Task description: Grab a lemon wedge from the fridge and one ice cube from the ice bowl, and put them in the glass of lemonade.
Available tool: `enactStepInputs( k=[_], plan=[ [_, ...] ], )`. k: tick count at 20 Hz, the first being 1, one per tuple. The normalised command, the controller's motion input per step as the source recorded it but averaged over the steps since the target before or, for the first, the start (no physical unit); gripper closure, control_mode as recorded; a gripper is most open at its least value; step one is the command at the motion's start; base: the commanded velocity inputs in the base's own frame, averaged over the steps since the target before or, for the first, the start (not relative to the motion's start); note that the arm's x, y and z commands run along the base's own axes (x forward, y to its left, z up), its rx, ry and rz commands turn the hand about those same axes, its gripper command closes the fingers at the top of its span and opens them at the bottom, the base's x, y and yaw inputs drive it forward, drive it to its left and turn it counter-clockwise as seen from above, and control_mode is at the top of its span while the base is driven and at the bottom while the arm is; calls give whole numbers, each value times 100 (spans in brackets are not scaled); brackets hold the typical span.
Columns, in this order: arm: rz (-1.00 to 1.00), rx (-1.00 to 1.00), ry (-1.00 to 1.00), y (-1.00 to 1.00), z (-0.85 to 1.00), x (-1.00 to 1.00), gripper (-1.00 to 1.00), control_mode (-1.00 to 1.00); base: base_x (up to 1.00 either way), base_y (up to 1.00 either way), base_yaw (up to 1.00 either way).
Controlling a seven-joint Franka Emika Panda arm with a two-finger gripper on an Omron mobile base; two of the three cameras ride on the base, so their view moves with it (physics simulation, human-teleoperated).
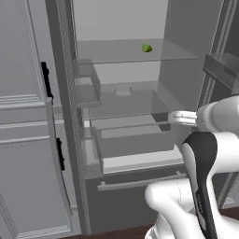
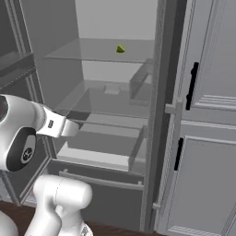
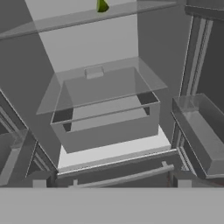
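The fridge (image 1: 186,70) stands open, showing a pale, smooth interior with flat matte walls. A thin, translucent glass shelf (image 1: 116,55) spans the upper compartment. The lemon wedge (image 1: 147,48) rests on this shelf, toward its right side in the left base view; it is a small, angular yellow-green piece with a pointed top. In the right base view the lemon wedge (image 2: 120,49) sits near the middle of the shelf, and in the hand view the lemon wedge (image 3: 102,6) appears at the top edge, above the drawers.

Below the shelf is a second clear pane with a small rectangular tab, then a box-shaped drawer (image 3: 109,127) with translucent grey walls, pulled partly forward. Under it lies a flat white ledge, and lower still a long grey bar handle (image 3: 122,178) on a dark panel. A clear rectangular door bin (image 3: 199,131) hangs on the right in the hand view.

Light grey panelled cabinets (image 1: 23,140) with short black handles flank the fridge.

The gripper (image 3: 111,186) points at the drawer area, well below the wedge. Its fingers are spread to full width and grasp nothing.
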Motion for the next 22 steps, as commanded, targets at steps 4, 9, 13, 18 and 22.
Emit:
enactStepInputs(
  k=[4,9,13,18,22],
  plan=[
    [0,0,0,0,0,0,-100,100,66,-11,3],
    [0,0,0,0,0,0,-100,100,59,0,2],
    [0,0,0,0,0,0,-100,100,25,-2,0],
    [0,-1,-5,0,10,8,-100,-100,2,0,0],
    [1,-3,-10,0,70,2,-100,-100,0,0,0]
  ],
)
